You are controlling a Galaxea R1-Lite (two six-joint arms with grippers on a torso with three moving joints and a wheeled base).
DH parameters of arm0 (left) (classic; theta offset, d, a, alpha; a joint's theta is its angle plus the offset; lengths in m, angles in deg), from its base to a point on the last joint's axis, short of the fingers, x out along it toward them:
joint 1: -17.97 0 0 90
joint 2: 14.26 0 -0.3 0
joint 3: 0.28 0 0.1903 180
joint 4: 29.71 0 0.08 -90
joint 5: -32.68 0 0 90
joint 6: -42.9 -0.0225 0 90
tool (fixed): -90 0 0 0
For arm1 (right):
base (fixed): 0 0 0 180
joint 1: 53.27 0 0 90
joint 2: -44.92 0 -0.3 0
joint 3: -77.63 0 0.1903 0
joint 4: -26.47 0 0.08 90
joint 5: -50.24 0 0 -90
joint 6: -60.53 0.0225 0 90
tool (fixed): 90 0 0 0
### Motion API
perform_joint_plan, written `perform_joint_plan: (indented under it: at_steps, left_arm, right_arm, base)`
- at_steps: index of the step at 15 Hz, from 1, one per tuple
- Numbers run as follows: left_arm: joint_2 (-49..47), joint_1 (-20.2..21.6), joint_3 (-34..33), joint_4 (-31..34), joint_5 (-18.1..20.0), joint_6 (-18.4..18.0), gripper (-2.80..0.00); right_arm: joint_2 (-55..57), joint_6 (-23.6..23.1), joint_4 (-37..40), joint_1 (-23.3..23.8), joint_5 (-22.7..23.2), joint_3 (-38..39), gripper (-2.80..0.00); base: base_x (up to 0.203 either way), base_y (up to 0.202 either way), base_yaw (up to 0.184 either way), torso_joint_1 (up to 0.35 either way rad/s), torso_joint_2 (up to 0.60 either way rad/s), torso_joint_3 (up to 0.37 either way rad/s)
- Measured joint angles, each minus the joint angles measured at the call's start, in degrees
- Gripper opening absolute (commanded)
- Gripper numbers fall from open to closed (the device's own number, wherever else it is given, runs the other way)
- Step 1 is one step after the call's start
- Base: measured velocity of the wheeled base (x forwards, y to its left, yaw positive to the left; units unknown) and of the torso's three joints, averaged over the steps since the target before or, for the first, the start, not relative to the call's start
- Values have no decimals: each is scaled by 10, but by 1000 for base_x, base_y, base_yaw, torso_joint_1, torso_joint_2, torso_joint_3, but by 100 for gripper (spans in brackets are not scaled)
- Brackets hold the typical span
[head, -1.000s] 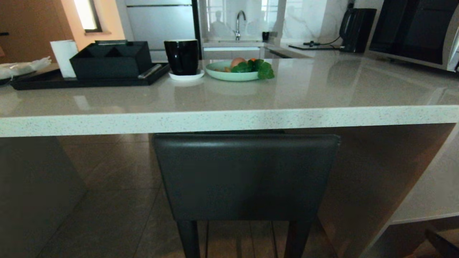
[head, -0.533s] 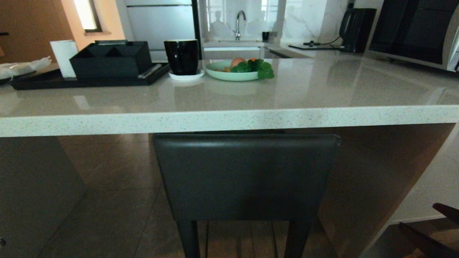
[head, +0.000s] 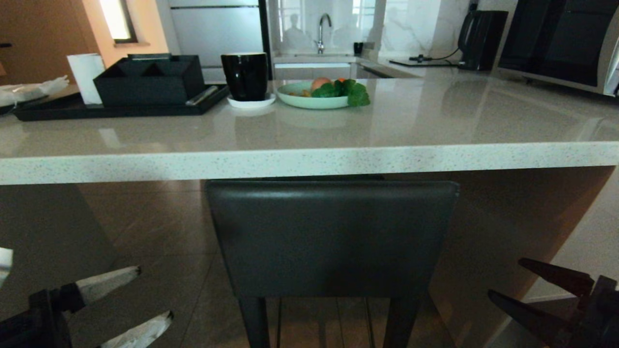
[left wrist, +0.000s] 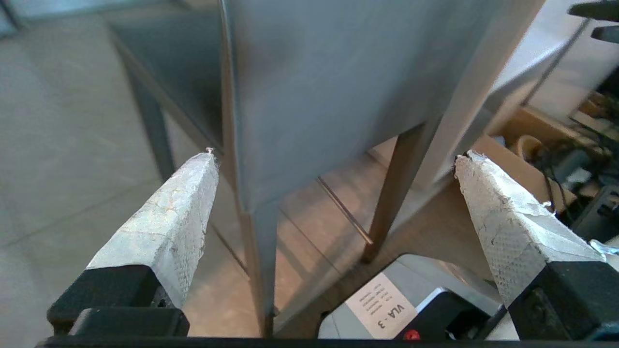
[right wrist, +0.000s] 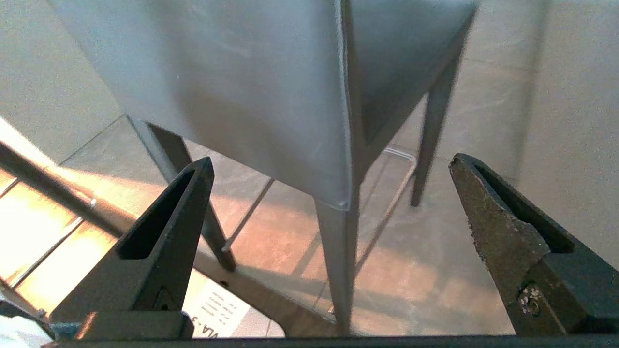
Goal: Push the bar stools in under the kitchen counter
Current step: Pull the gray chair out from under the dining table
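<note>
Bar stool (head: 331,237) centred before kitchen worktop (head: 309,162), backrest just below slab edge, not yet pushed under. Left gripper newly risen into head view to join right gripper, flanking stool; both jaws wide, empty. Push imminent.

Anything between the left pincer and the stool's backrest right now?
Nothing: in the head view only bare floor separates the open left pincer from the bar stool. The left wrist view shows the same clear gap.
</note>
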Motion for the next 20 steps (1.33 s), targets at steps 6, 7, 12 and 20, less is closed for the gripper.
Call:
perform_joint_plan:
  at_steps: [6, 7, 12, 20]
  left_arm:
    - [-290, 25, -73, -431, 95, 8, 0]
    - [-316, 19, -71, -467, 98, 7, 0]
    - [-385, -5, -22, -479, 100, 6, 0]
    - [-451, -2, 32, -479, 98, 2, 0]
  right_arm:
    - [197, 1, -277, 4, 131, 28, 0]
    - [218, 2, -286, 4, 141, 18, 0]
    - [285, 3, -310, 2, 177, -20, 0]
    - [356, 2, -337, -5, 177, -79, 0]
  base:
    - [0, 0, 0, 0, 0, 0]
    - [0, 0, 0, 0, 0, 0]
    - [0, 0, 0, 0, 0, 0]
    - [0, 0, 0, 0, 0, 0]
